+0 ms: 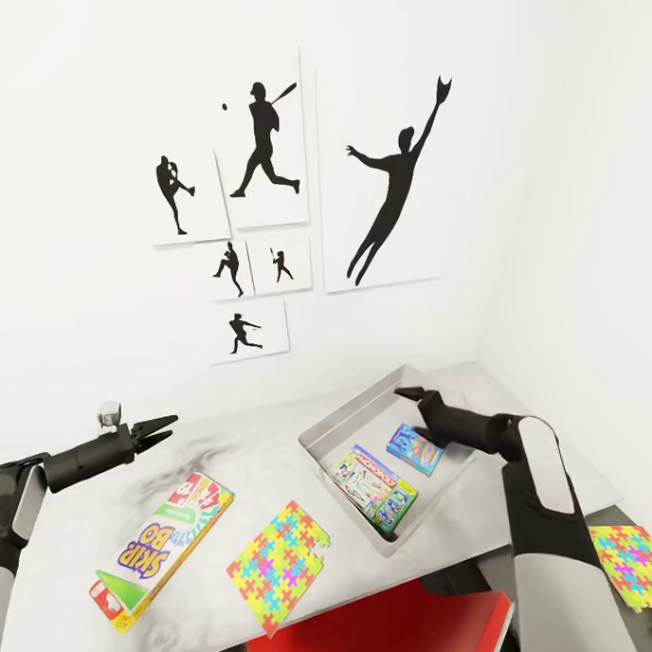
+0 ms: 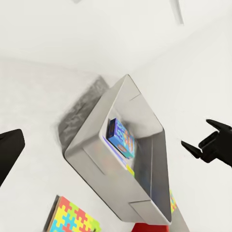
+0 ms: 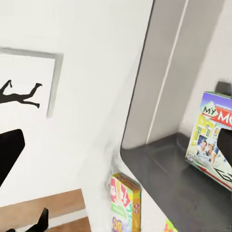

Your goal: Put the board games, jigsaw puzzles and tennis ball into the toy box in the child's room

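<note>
Pale grey and glossy, the tabletop [image 1: 80, 555] runs to the room's far right corner under black baseball silhouette posters [image 1: 263, 177]. The head view takes in the whole spread: the toy box [image 1: 317, 435] at the right, set diagonally with its long axis running from near right to far left, holding two board games. The blue game [image 1: 416, 449] lies flat toward the far side and the pale busy-covered game [image 1: 375, 488] lies toward the near end, both slanted with the box. At the near left on the tabletop lies the red-and-white game [image 1: 160, 547], its long axis running from near left to far right. Just beside it to the right lies a jigsaw puzzle [image 1: 280, 565], a corner over the near edge above the red chair [image 1: 387, 632]. A second jigsaw puzzle [image 1: 640, 564] lies at the near right on the lower dark cabinet.

The left tool [image 1: 158, 430] hovers above the tabletop at the left, its fingers slightly spread and holding nothing. The right tool [image 1: 412, 395] hangs over the toy box's far rim, its fingers spread wide apart and empty.

The left wrist view looks across at the toy box with the blue game inside and the right tool beside it. The right wrist view looks into the box at the pale game's cover and, over the rim, the red-and-white game's end.
</note>
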`<state>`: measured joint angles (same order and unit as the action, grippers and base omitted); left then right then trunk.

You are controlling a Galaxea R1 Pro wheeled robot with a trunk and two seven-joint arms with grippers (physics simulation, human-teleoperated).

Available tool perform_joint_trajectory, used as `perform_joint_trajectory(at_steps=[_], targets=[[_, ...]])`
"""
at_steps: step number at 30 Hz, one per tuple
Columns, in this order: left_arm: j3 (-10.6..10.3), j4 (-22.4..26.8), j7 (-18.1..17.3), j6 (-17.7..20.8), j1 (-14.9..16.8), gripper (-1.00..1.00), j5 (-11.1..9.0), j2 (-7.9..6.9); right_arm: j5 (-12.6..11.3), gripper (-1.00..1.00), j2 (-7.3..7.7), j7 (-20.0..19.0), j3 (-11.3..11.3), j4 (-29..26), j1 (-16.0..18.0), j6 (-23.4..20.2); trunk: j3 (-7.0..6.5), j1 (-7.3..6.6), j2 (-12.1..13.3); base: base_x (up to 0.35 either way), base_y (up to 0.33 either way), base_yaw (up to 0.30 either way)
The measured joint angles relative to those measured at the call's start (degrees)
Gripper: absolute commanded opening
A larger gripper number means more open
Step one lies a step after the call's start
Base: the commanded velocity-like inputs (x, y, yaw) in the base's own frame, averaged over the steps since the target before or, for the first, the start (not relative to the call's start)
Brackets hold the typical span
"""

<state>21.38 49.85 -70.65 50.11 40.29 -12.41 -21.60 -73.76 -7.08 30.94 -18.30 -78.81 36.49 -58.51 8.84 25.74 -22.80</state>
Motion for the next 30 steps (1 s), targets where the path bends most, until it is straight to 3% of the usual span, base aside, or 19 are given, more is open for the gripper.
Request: perform_joint_trajectory(at_steps=[3,4,8,11,12,17,20,24,30], targets=[[0.03,0.0,-0.01,0.0,0.0,1.0,0.0,-0.01,-2.34,1.0,0.04,-0.3,0.32,-3.97,-1.64,-1.11,0.0,0.0,0.0,0.0,0.0,0.0],[0.03,0.01,-0.01,0.0,0.0,1.0,-0.01,-0.01,-5.34,1.0,0.28,-1.07,0.65,-7.49,-4.28,-1.26,0.01,0.0,-0.01,0.0,0.0,0.0],[0.0,0.01,-0.02,0.0,0.0,1.0,-0.01,-0.01,-10.78,1.0,2.16,-4.79,1.72,-10.51,-11.0,-1.26,0.0,0.0,0.0,0.0,0.0,0.0],[-0.02,0.01,-0.02,0.0,0.0,1.0,-0.01,0.01,-13.17,1.0,5.04,-10.86,3.14,-11.35,-15.43,-1.24,0.0,0.0,0.0,0.0,0.0,0.0],[-0.03,0.01,-0.02,0.0,-0.01,1.0,-0.02,0.03,-13.73,1.0,6.68,-14.9,3.75,-11.56,-16.83,-1.27,0.01,0.0,0.0,0.0,0.0,0.0],[-0.03,0.0,-0.02,0.0,-0.01,1.0,-0.02,0.05,-14.5,1.0,12.14,-30.23,5.3,-11.95,-20.24,-1.24,0.01,0.0,0.0,0.0,0.0,0.0],[-0.04,0.0,-0.02,0.0,0.0,1.0,-0.02,0.06,-14.17,1.0,14.44,-35.73,5.52,-12.03,-22.82,-1.24,0.01,0.0,0.0,0.0,0.0,0.0],[-0.04,0.0,-0.02,0.0,0.0,1.0,-0.02,0.07,-13.24,1.0,16.55,-40.44,5.36,-12.07,-25.99,-1.26,0.01,0.01,0.0,0.0,0.0,0.0],[-0.04,0.0,-0.02,-0.01,0.0,1.0,-0.04,0.07,-12.82,1.0,17.41,-43.17,5.28,-12.08,-27.2,-1.27,0.0,0.01,0.0,0.0,0.0,0.0]])
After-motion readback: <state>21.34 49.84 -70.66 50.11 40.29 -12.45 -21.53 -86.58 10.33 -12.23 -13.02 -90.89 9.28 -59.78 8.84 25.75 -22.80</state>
